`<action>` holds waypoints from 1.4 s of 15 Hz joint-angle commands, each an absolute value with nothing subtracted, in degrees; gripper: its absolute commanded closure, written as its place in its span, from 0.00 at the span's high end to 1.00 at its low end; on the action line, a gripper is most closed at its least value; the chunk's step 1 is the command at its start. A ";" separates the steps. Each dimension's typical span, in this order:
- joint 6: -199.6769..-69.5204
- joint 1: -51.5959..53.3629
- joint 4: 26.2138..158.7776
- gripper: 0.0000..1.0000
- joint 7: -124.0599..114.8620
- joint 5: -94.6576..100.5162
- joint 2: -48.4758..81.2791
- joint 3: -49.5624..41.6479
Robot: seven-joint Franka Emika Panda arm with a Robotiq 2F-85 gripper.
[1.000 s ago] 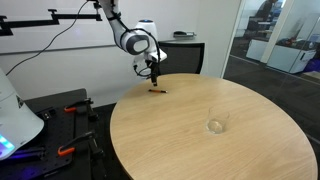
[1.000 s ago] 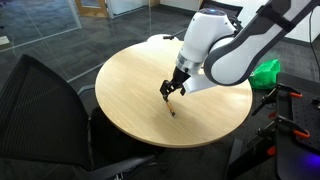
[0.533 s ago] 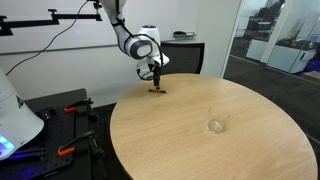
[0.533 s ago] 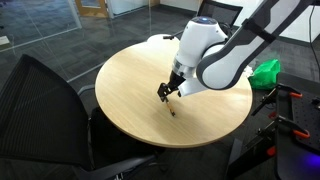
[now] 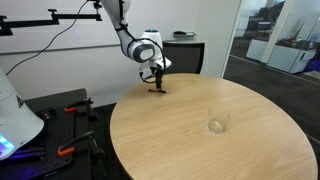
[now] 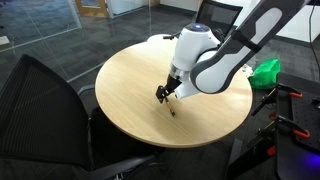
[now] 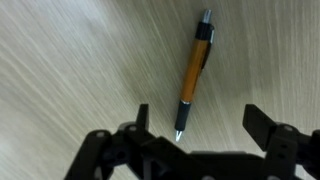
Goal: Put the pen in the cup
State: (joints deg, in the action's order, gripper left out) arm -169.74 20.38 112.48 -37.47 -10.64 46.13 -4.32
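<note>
Pen (image 7: 193, 75): orange barrel, dark grip section and dark clip. It lies flat on the light wood surface (image 7: 70, 60). In the wrist view it runs at a slight slant, with the writing tip pointing toward your end effector (image 7: 198, 118) and the clip end pointing away.

The end effector's fingers (image 7: 142, 115) stand wide apart, one on each side of the pen's tip end, and do not touch it. Only the tip end lies in the gap between them. The rest of the barrel reaches out beyond the fingertips.

In the first exterior view the pen (image 5: 157, 90) (image 6: 172, 111) shows only as a small dark sliver near the rim of the round surface (image 5: 200, 150); in the second its orange barrel shows, well in from the rim. The end effector (image 5: 156, 76) (image 6: 166, 93) hangs just above it, pointing down. You cannot tell from these views whether the fingertips touch the wood.

Cup (image 5: 215, 126): clear, low and faint against the grain. It stands upright near the middle of the surface, well apart from the pen and from your arm (image 5: 128, 35).

Surroundings:
- A black chair (image 6: 40, 110) is pulled up to the rim of the surface.
- A green object (image 6: 265, 72) sits beyond the arm.
- A dark bench (image 5: 60, 110) with orange-handled tools stands beside the surface.
- Glass partitions (image 5: 275, 40) are in the background.
</note>
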 commanded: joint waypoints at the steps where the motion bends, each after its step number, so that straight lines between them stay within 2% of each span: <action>1: -167.18 22.02 109.73 0.70 -38.28 -11.34 46.95 -5.60; 3: -166.81 22.00 109.15 0.55 -38.19 -11.34 47.11 -5.45; 5: -166.20 21.96 108.60 0.50 -38.21 -11.32 47.31 -5.34; 7: -165.41 21.79 108.21 0.52 -38.21 -11.23 47.48 -5.23; 10: -164.68 21.70 107.97 0.64 -38.32 -11.17 47.69 -5.16; 11: -164.56 21.71 107.94 0.61 -38.36 -11.16 47.78 -5.17; 17: -163.63 21.58 107.72 0.57 -38.43 -11.13 48.63 -5.02; 18: -163.22 21.59 107.55 0.49 -38.47 -11.07 48.69 -5.09; 19: -163.01 21.65 107.47 0.32 -38.51 -11.00 48.84 -5.15; 21: -162.88 21.67 107.44 0.18 -38.55 -10.98 49.01 -5.14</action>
State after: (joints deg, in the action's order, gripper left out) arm -165.17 20.93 108.86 -37.48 -10.65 48.58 -4.40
